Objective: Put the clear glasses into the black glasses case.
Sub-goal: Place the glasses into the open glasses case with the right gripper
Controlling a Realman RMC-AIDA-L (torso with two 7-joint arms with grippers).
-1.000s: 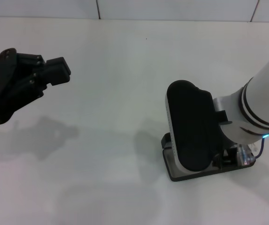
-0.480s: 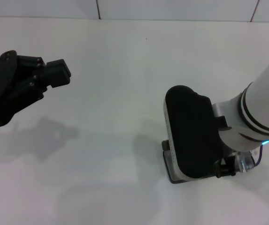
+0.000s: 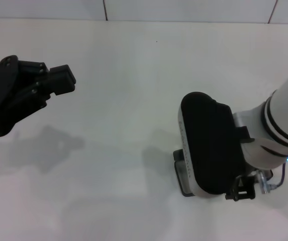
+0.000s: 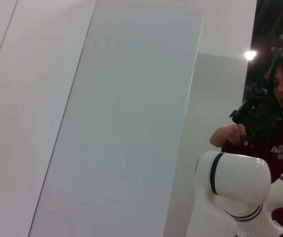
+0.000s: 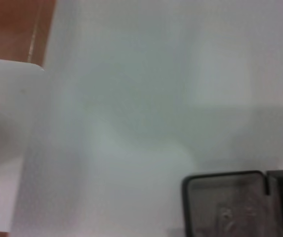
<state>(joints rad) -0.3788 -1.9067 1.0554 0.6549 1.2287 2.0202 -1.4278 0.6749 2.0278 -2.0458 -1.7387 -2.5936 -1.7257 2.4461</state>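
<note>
A white table [image 3: 133,75] holds the scene. The black glasses case [image 3: 211,145] stands open on the robot's right side of it, the dark wrist of the right arm over the base, whose corner shows beneath it at the lower left. The right arm [image 3: 279,135], white with black bands, reaches in from the right edge and hides much of the case. The right gripper [image 3: 242,190] sits low at the near end of the case, touching or just beside it; its claw is partly open, and whether it has hold of the case cannot be told from here.

The right wrist view looks down on bare tabletop, with one corner of the case showing a dark rim and greyish lining. Something pale and blurred lies inside; whether it is the clear glasses cannot be told, and they cannot be made out elsewhere on the table.

The left gripper [image 3: 58,79] hangs above the table at the far left, well apart from the case, nothing in its claw; whether the claw is parted cannot be told. Its wrist camera faces white wall panels [image 4: 121,123], a white arm joint [image 4: 232,185] and a person in a dark red shirt [image 4: 279,98].
</note>
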